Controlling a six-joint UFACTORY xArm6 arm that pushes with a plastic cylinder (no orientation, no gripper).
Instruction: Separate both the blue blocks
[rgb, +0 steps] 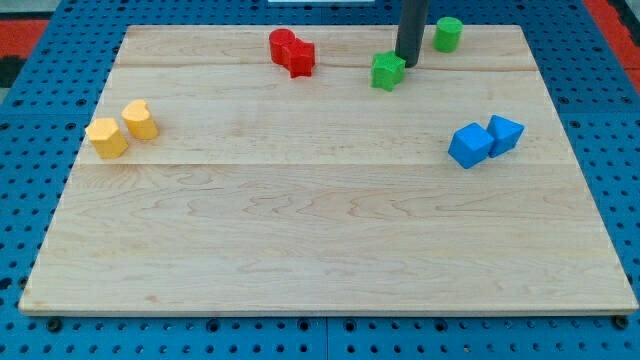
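Note:
Two blue blocks sit touching at the view's right: a blue cube (469, 146) and, to its upper right, a blue wedge-like block (505, 134). My tip (406, 63) is at the view's top, just to the right of a green star-like block (387, 71), far above and left of the blue pair.
A green cylinder (447, 34) stands near the top edge, right of the rod. Two red blocks (291, 51) sit together at the top centre. Two yellow blocks (122, 128) sit together at the left. The wooden board (320, 250) lies on a blue pegboard.

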